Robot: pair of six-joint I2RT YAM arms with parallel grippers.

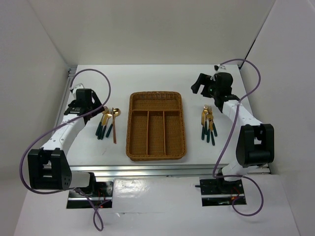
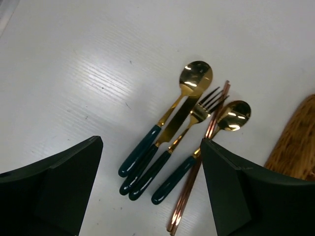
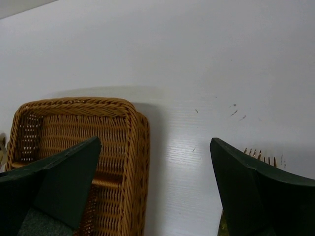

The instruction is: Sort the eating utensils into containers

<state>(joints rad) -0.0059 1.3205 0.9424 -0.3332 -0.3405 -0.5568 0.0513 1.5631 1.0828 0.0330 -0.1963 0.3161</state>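
The brown wicker tray [image 1: 132, 124] lies mid-table, its three long slots and one crosswise slot empty. Left of it lies a pile of utensils [image 1: 107, 123]: two gold spoons [image 2: 196, 76] [image 2: 235, 115], a knife [image 2: 183, 112], a fork [image 2: 206, 102] and copper chopsticks [image 2: 193, 183], the cutlery with dark green handles. My left gripper [image 1: 93, 109] [image 2: 151, 162] hovers open over the handles, holding nothing. Another pile of utensils [image 1: 208, 123] lies right of the tray. My right gripper [image 1: 198, 84] [image 3: 155, 147] hangs open above the table beside the tray's far right corner [image 3: 133, 128], with gold fork tines [image 3: 258, 153] peeking past its right finger.
White walls close in the table at the back and both sides. A metal rail [image 1: 172, 169] runs along the near edge by the arm bases. Purple cables [image 1: 106, 81] loop above each arm.
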